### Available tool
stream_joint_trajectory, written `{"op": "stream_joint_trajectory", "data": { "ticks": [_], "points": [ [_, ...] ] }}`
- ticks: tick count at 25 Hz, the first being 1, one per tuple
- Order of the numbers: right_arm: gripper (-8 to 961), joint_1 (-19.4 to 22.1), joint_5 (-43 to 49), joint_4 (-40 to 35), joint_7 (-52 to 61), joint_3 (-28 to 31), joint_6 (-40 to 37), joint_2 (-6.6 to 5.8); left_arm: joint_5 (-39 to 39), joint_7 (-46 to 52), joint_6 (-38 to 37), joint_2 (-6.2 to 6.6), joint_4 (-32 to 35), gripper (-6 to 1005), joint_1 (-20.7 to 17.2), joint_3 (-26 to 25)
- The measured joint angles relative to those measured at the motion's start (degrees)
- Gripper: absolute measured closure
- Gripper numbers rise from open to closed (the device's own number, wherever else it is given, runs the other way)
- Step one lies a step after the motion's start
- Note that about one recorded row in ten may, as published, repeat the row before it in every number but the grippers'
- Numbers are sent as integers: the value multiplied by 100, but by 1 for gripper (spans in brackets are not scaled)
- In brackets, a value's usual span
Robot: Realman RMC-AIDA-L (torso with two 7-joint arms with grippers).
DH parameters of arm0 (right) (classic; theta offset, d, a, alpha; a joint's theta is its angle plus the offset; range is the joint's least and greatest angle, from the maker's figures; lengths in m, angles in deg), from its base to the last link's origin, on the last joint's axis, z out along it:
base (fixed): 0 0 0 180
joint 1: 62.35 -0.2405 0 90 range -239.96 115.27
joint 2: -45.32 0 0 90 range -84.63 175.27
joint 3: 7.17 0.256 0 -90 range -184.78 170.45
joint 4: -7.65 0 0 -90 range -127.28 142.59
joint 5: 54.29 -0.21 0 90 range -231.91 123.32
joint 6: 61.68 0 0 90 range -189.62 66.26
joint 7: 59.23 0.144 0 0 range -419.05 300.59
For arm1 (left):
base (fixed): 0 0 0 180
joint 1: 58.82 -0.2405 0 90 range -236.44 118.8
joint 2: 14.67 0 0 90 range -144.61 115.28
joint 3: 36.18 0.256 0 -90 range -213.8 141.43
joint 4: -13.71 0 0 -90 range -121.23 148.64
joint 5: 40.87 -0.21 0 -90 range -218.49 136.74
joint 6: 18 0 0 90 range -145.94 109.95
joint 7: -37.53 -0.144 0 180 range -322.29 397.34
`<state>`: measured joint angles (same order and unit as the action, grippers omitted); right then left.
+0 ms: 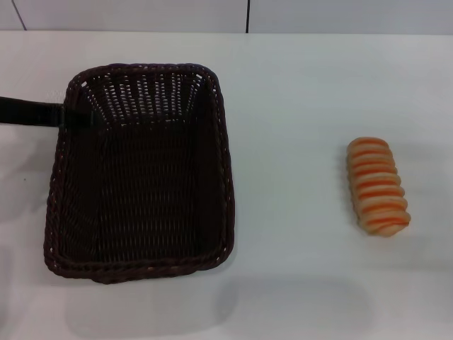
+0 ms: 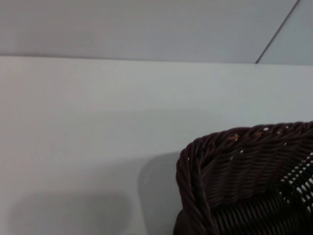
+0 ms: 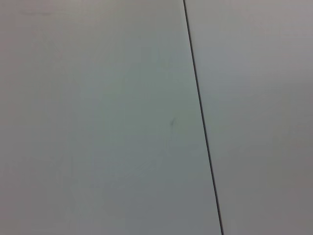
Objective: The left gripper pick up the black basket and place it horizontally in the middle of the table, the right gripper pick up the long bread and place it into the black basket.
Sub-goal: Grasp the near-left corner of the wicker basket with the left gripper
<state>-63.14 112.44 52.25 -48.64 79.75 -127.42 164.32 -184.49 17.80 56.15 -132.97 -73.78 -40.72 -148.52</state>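
black basket (image 1: 141, 170) left on table (image 1: 297, 106) | long bread (image 1: 377, 185) right

Very dark brown-black all over the black basket (image 1: 138, 173), woven wicker with an open-weave lattice on the far sloping side, pale table showing through the gaps; tighter ribbed weave across the floor, braided rim, a few tiny orange-tan flecks on the rim corner in the left wrist view (image 2: 244, 166). Plain unmarked white across the table (image 1: 297, 106), with soft grey shadow beside and below the basket. Pale tan on the long bread (image 1: 377, 185), crossed by orange-brown ridged stripes along its top. Matt black on the left gripper (image 1: 32, 112) at the basket's left rim. Off-white panel with one thin dark seam (image 3: 203, 127) in the right wrist view.
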Motion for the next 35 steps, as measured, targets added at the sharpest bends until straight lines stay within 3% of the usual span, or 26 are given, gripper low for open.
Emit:
{"op": "stream_joint_trajectory", "data": {
  "ticks": [13,18,29,35],
  "points": [
    [253,-33,0,32,-4,0,0,0,-119,-50,-46,27,309,167,102,173],
    [253,-47,0,32,-15,0,0,0,-151,-59,-30,26,300,211,142,211],
    [253,-44,0,31,-17,0,0,0,-369,-73,-22,10,282,422,214,367],
    [253,-41,0,31,-19,9,-2,0,-374,-77,-3,12,270,663,231,400]
  ]
}}
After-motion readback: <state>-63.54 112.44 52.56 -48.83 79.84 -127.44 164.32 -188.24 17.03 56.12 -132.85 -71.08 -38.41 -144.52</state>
